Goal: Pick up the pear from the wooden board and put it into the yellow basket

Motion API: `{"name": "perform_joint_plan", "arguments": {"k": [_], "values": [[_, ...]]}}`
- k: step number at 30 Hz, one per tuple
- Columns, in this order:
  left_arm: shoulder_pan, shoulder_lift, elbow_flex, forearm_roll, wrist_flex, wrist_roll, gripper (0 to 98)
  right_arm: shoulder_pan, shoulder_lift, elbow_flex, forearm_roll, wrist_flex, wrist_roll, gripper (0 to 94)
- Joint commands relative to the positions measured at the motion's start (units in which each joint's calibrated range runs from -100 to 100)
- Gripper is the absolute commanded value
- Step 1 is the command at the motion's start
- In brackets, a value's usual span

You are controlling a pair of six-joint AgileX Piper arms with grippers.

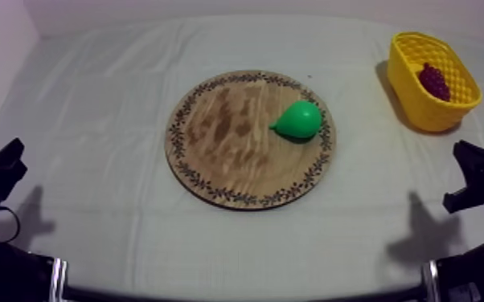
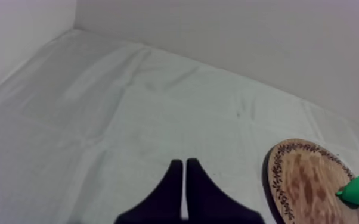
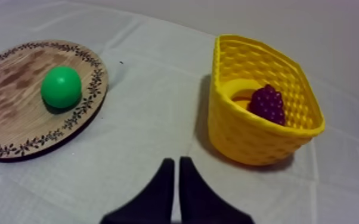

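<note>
My left pincer (image 2: 183,162) and right pincer (image 3: 176,161) sit narrow, empty; the pear (image 1: 299,120) lies on the wooden board (image 1: 213,161), toward the yellow basket (image 1: 419,114) with grapes (image 1: 433,80), so the right arm seems best placed

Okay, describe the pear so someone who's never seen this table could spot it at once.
Find the round wooden board with the patterned rim in the middle of the cloth-covered table. On its side nearer the yellow basket lies the pear. It is bright green and alone on the board; the purple grapes sit in the basket.
</note>
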Motion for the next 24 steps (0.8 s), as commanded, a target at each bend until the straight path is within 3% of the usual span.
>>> {"name": "perform_joint_plan", "arguments": {"k": [1, 17, 24], "values": [[0.01, 0.00, 0.00, -0.02, -0.01, -0.01, 0.1, -0.01, -0.05, 0.02, 0.00, -0.01, -0.20, 0.7], [0.01, 0.00, 0.00, -0.02, -0.01, -0.01, 0.1, -0.12, -0.05, 0.02, 0.00, -0.03, -0.44, 0.6], [0.01, 0.00, 0.00, -0.02, -0.01, -0.01, 0.1, -0.82, 2.59, -3.99, -1.40, -2.54, 3.70, 0.5]]}}
